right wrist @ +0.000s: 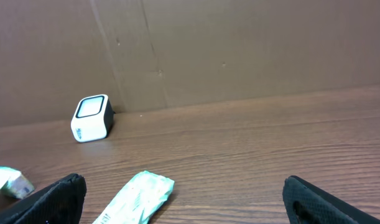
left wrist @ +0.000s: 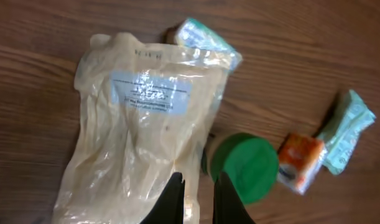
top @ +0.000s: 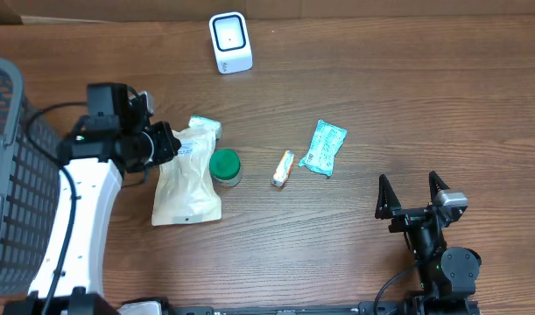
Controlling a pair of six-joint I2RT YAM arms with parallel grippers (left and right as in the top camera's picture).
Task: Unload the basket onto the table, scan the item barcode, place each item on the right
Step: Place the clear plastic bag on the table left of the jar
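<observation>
Cream pouch (left wrist: pixel 140 124) lies at our shut left pincer (left wrist: pixel 198 177), perhaps pinched for lifting to scan; our right pincer (top: pixel 407 179), well apart from it, hangs open, empty.

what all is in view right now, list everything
scanner: one, white, far side, centre
basket: one, grey, left edge
pouch: one, cream, flat, left of centre
jar: one, green lid, at the pouch's right edge
orange packet: one, orange and white, right of the jar
teal packet: one, teal, right of the orange packet
pale packet: one, white and teal, at the pouch's far corner
table: one, brown wood
left gripper: one, black, shut, over the pouch
right gripper: one, black, open, empty, near right
</observation>
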